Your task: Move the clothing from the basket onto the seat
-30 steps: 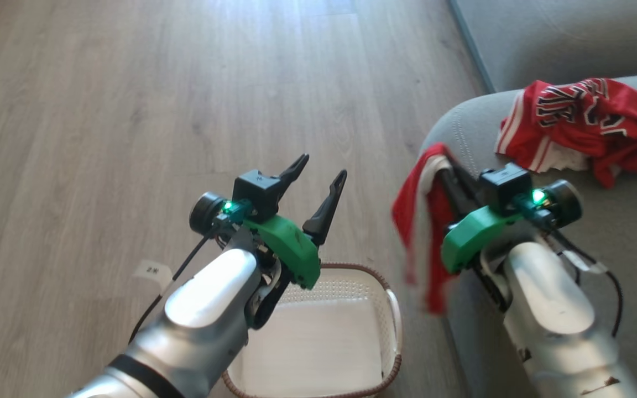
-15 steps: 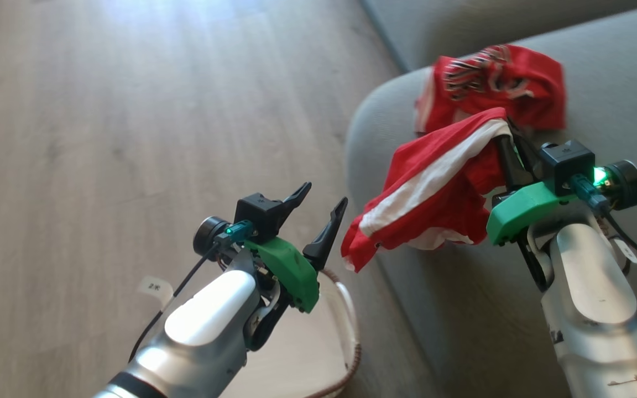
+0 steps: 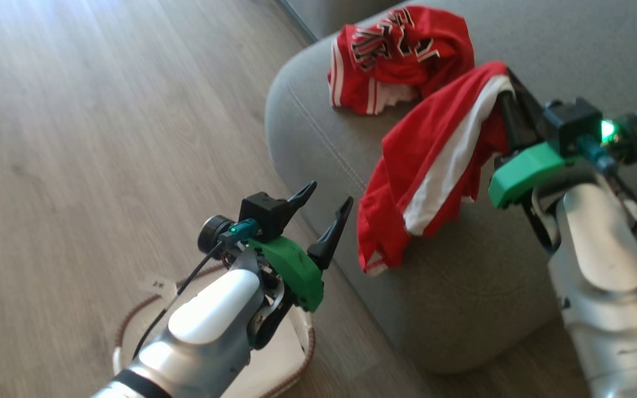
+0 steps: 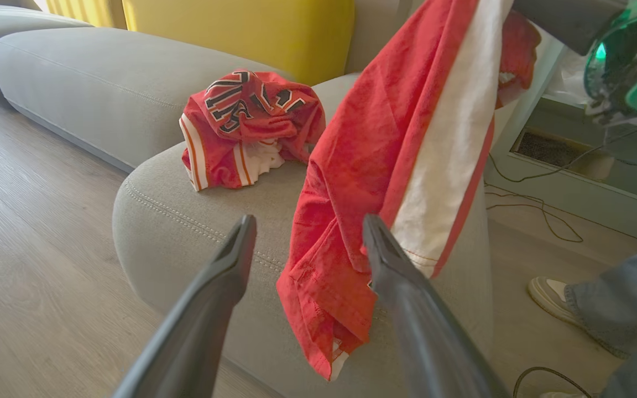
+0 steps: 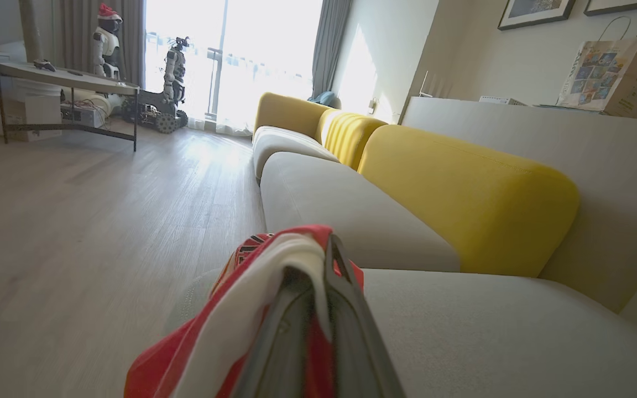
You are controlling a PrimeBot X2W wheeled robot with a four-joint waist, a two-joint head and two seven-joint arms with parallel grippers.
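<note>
Right tool (image 3: 509, 94) high above the seat (image 3: 462, 276), tight on dangling red garment (image 3: 429, 160); left tool (image 3: 330, 193) wide apart.

A small white tag (image 3: 157, 286) at the near left carries a short mark that looks like "2K" (too small to be certain). On the far part of the seat (image 3: 462, 276), the crumpled red jersey (image 3: 401, 50) bears black letters outlined in white, folded past reading.

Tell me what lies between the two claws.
The red garment with a white stripe, hanging from the shut right claw over the grey seat, right of the open left claw. The head view shows it.
</note>
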